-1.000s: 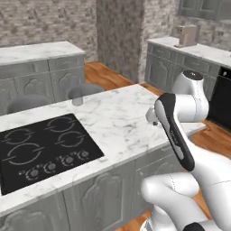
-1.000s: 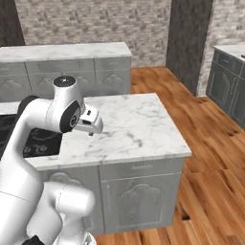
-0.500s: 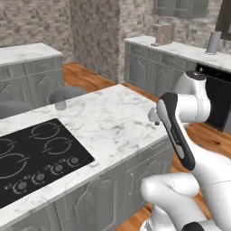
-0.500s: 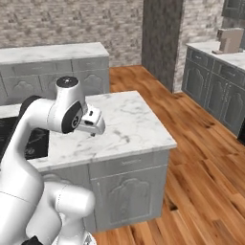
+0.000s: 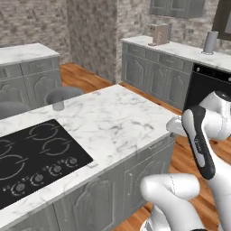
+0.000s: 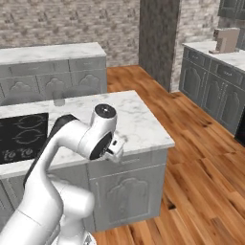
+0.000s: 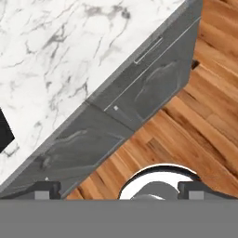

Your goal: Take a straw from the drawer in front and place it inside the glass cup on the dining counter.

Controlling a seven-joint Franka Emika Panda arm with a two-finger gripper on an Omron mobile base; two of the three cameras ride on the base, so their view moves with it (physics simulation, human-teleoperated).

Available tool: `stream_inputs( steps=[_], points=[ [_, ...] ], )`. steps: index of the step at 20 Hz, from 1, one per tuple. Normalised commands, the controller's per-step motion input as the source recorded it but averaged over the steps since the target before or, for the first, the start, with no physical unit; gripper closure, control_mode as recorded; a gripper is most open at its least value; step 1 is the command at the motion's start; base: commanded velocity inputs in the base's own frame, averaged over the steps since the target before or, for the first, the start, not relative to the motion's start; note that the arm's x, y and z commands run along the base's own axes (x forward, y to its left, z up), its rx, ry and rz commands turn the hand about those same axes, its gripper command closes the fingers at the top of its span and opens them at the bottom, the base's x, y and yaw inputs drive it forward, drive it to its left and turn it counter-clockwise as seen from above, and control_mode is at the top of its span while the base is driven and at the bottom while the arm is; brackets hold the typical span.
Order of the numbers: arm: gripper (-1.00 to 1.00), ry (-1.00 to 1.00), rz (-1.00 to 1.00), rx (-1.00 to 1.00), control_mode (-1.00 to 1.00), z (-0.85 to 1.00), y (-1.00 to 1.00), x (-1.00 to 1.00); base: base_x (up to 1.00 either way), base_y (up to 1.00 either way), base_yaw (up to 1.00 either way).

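We judge the step in hand to be the approach: no straw is held, and the drawer [image 7: 148,50] under the near corner of the dining counter [image 5: 113,122] is closed, its slim bar handle flush on the front panel in the hand view. The end effector [image 7: 120,190] hangs above the bench edge, looking down the cabinet face to the floor; its two dark fingertips [image 7: 46,190] sit well apart at the bottom of the hand view, nothing between them, so we read it as open and empty. The straw is presumably inside the closed drawer; we cannot see it. The glass cup [image 5: 58,104] stands at the far edge of the bench, beyond the black cooktop [image 5: 31,158], well apart from the arm. Next move, in our judgement: lower and align the end effector on the handle, grip it and pull outward. Surface: white grey-veined marble, bare apart from cooktop and cup. Room: wooden plank floor [image 6: 201,158], stone-pattern walls, grey wall cabinets [image 5: 162,74] with marble tops, a tall grey metal cylinder [image 5: 210,43] on the right-hand run.
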Motion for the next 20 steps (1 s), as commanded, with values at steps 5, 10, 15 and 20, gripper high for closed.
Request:
stream_inputs(
  steps=[5, 10, 15, 20],
  points=[
    [-1.0, 0.03, -0.05, 0.49, -1.0, -0.92, -0.93, 0.04, 0.0, 0.0, 0.0],
    [-1.0, 0.01, -0.1, 0.52, -1.0, -0.99, -0.62, 0.3, 0.0, 0.0, 0.0],
    [-1.0, 0.0, -0.09, 0.62, -1.0, -0.86, -0.51, 0.61, 0.0, 0.0, 0.0],
    [-1.0, -0.04, -0.05, 0.54, -1.0, -0.28, -0.46, 0.62, 0.0, 0.0, 0.0]
  ],
)
